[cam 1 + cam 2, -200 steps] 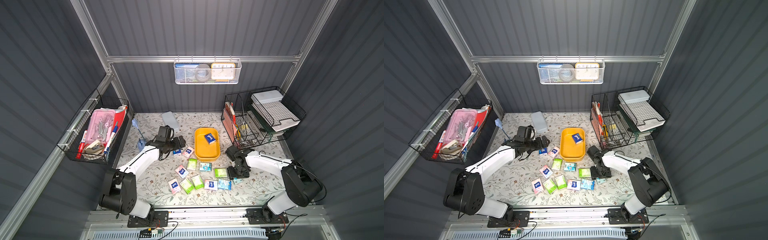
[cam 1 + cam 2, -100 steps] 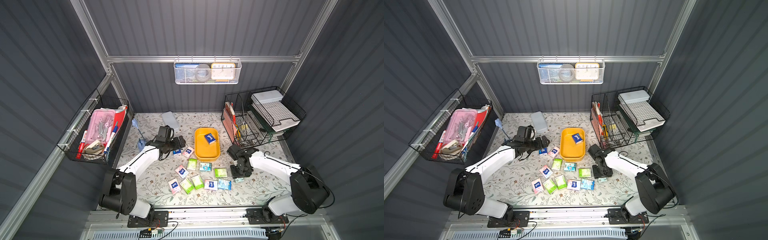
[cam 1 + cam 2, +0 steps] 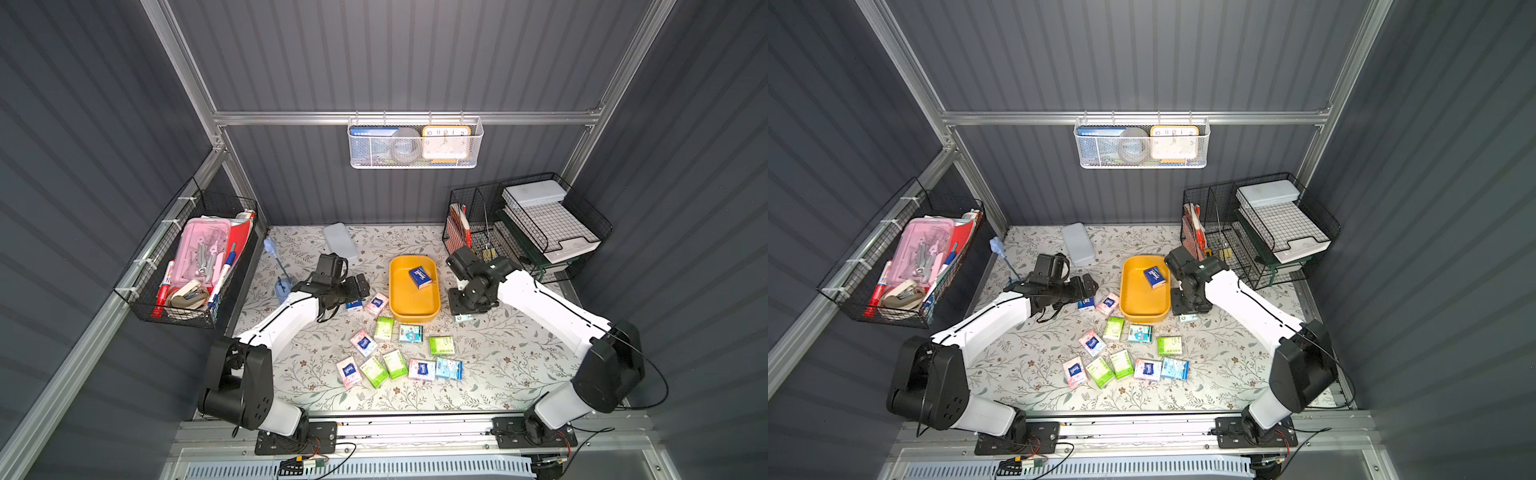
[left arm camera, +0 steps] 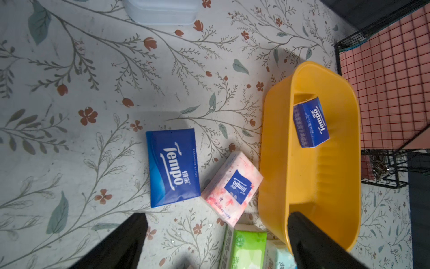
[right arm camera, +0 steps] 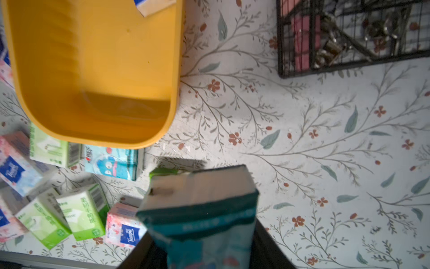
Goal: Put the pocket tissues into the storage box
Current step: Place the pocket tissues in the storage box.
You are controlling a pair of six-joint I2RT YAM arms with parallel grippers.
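The yellow storage box (image 3: 394, 291) (image 5: 32, 107) stands mid-table with one dark blue packet (image 3: 420, 277) inside. My right gripper (image 3: 466, 309) (image 5: 201, 244) hangs just right of the box, shut on a light blue packet (image 5: 200, 205), raised off the cloth. My left gripper (image 3: 359, 289) (image 4: 216, 220) is open and empty, left of the box. Just ahead of it, a dark blue packet (image 4: 173, 166) and a pink-white one (image 4: 232, 188) lie on the cloth. Several more pocket tissues (image 3: 395, 357) lie in front of the box.
A grey lidded case (image 3: 340, 247) lies at the back. A black wire rack (image 3: 523, 232) stands at the back right, close behind my right arm. A wire basket (image 3: 195, 257) hangs on the left wall and a blue brush (image 3: 276, 266) lies by it.
My right gripper has closed on the light blue packet, lifted it, and moved back to beside the box's right side. The left arm has not moved.
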